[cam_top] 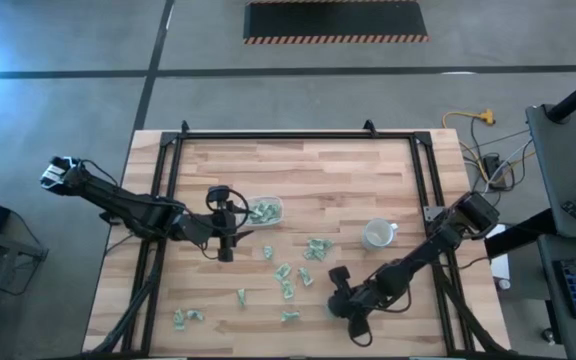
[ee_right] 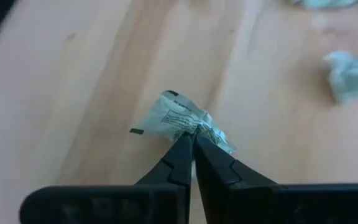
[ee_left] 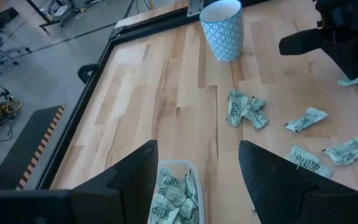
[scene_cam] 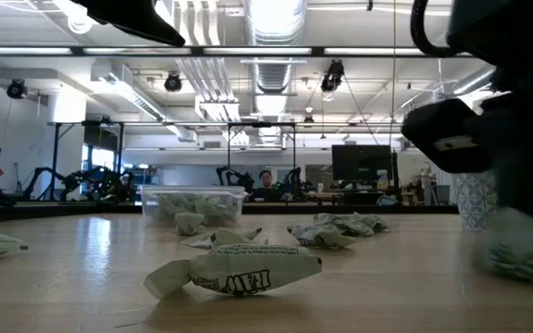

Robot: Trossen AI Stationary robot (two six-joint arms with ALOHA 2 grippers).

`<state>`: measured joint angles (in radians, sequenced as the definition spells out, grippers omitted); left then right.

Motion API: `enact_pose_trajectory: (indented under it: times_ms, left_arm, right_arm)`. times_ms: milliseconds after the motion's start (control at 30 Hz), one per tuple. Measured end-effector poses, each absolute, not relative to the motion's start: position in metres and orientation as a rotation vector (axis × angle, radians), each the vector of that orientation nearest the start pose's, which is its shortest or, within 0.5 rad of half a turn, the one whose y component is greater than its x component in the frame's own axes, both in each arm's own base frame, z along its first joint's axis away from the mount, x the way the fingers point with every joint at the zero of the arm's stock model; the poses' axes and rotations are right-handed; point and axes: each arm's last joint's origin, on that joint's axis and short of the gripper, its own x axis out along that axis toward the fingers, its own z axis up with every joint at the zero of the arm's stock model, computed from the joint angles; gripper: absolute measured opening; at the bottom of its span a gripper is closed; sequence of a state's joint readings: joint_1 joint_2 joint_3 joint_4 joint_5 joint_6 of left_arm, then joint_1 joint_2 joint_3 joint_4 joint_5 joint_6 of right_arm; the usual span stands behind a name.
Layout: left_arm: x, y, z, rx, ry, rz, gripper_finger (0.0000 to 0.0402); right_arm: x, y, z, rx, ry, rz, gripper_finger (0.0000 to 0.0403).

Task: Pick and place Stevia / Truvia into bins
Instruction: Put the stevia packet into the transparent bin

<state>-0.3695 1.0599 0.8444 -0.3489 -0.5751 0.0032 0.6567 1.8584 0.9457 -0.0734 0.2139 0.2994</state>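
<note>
Several pale green and white Stevia packets (cam_top: 286,274) lie scattered on the wooden table, more of them inside a clear shallow tub (cam_top: 265,210). A white cup with a blue pattern (cam_top: 377,234) stands to the right. My right gripper (ee_right: 191,138) is low at the near right, shut on one crumpled packet (ee_right: 179,119). My left gripper (ee_left: 197,149) hangs open just left of and above the tub (ee_left: 174,194), holding nothing. My right gripper pinches the crumpled packet at one bunched edge (ee_right: 197,128) between its two fingertips. The fingers come slanting down from the table's right side. Most of the packet sticks out beyond the tips and lies against the tabletop.
Loose packets lie in a cluster to the left of the cup (ee_left: 246,109) and along the near part of the table (cam_top: 188,317). One packet lies close to the low camera (scene_cam: 234,270). A black frame rail (cam_top: 298,134) borders the table's far edge.
</note>
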Motion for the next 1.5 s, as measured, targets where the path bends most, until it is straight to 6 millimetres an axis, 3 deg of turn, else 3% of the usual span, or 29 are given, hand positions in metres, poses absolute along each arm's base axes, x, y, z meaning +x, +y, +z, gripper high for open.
enact_pose_trajectory:
  times_ms: [167, 500, 767, 1033, 1200, 1500]
  left_arm:
    - [0.211, -0.066, 0.291, 0.261, 0.502, 0.192, 0.0208]
    - [0.210, -0.070, 0.288, 0.246, 0.510, 0.182, 0.0208]
    - [0.202, -0.081, 0.282, 0.184, 0.558, 0.121, 0.0208]
    - [0.181, -0.103, 0.257, 0.079, 0.671, 0.077, 0.0208]
    - [0.167, -0.120, 0.240, -0.007, 0.696, 0.035, 0.0208]
    - [0.159, -0.148, 0.211, -0.003, 0.757, 0.050, 0.0208]
  right_arm:
    - [0.281, 0.205, 0.137, -0.204, 0.905, 0.193, 0.0009]
    - [0.284, 0.200, 0.141, -0.315, 0.851, 0.093, 0.0008]
    - [0.314, 0.177, 0.162, -0.417, 0.752, -0.079, 0.0008]
    - [0.358, 0.117, 0.186, -0.410, 0.730, -0.210, 0.0008]
    - [0.381, 0.069, 0.198, -0.362, 0.692, -0.182, 0.0008]
    - [0.395, -0.011, 0.204, -0.254, 0.625, -0.152, 0.0008]
